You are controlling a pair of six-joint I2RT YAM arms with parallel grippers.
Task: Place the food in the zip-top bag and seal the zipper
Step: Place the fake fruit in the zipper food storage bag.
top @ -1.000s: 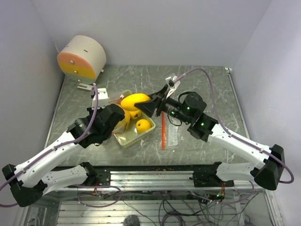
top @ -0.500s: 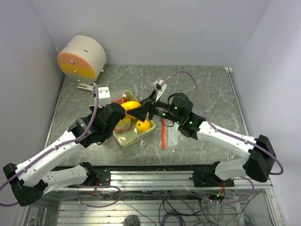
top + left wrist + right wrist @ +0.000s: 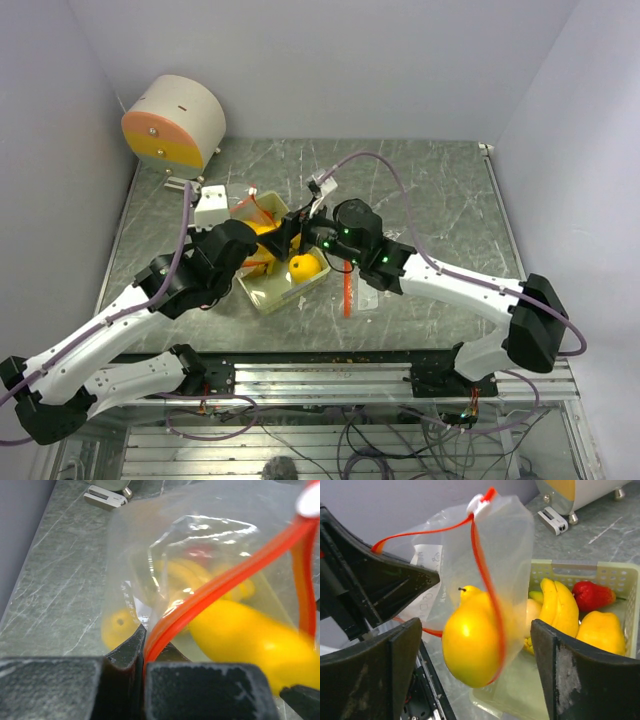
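Between the clamped jaws of the left gripper [image 3: 142,650], the zipper [image 3: 225,580] is being pinched. Only the right wrist view is showing the right gripper [image 3: 476,630] gaping empty around a yellow fruit [image 3: 465,640], apparently inside the zip-top bag [image 3: 505,540]; banana [image 3: 555,605] and red piece [image 3: 592,595] are lying in the tray [image 3: 580,570].

No legible text, labels or numbers in any view.

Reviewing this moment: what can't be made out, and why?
- Top view: the zip-top bag is mostly hidden under both wrists; its mouth is too small to read.
- Left wrist view: the blurred yellow fruit is cut off by the right edge; shape unclear.
- Right wrist view: whether the pear-shaped fruit is wholly inside the bag; it hides part of the tray.
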